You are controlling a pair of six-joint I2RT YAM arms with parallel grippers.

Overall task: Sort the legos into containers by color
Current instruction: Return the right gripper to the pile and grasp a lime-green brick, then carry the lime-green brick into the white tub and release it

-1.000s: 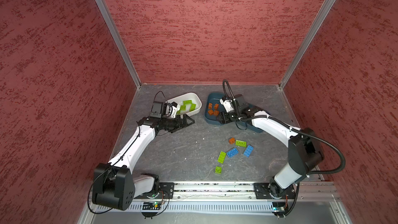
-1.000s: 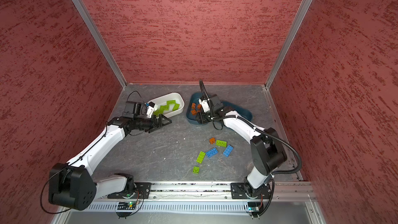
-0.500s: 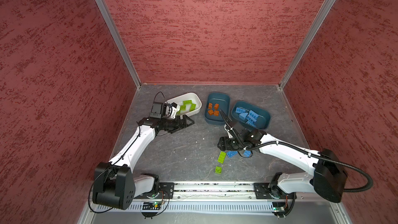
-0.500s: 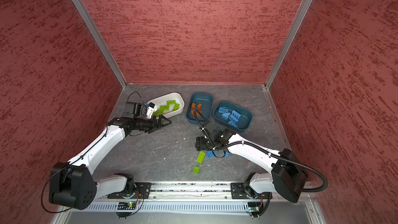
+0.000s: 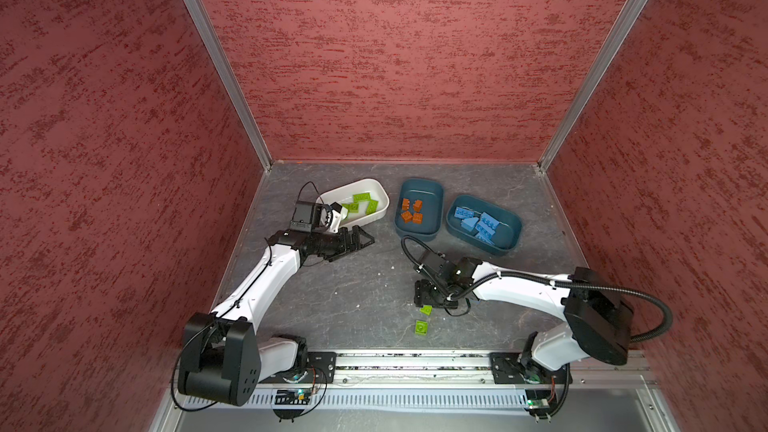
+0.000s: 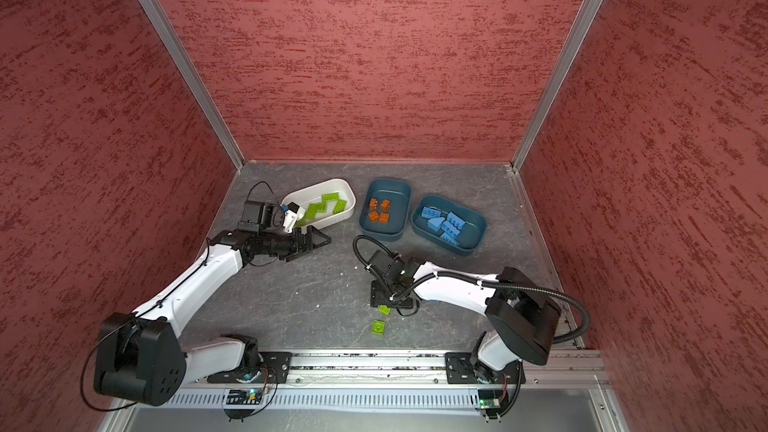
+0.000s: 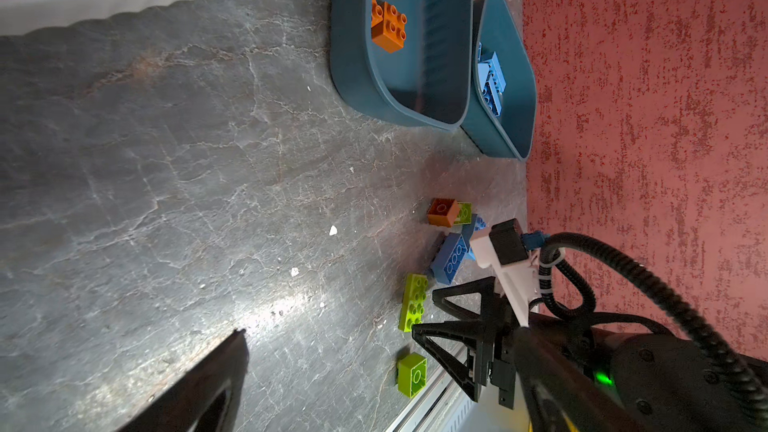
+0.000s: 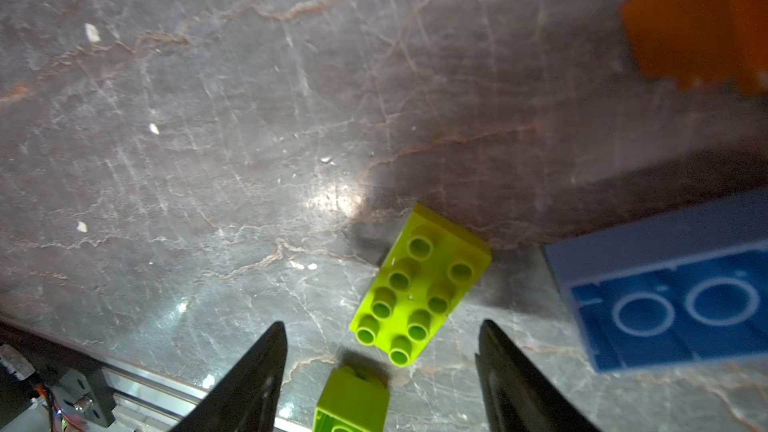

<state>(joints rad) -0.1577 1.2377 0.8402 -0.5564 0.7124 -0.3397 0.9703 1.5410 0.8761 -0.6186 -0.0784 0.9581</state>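
A robotics lab cell — red textured walls [image 5: 395, 56], aluminium rail [image 5: 411, 361], stone-look tabletop [image 5: 357, 284].

White arms [image 5: 268, 278], black joints [image 5: 220, 363], ribbed black cable [image 7: 660, 290]

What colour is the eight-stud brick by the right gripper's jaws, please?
The brick is lime green; right wrist view shows it best.

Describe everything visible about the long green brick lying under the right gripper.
The long green brick is glossy lime plastic, rectangular, with eight round studs in two rows of four. It lies flat and loose on the grey table, studs up. The right gripper hangs over it with jaws open, one finger on each side, not gripping it. A small square green brick sits just off one end, apart from it, and a blue brick lies close beside it.
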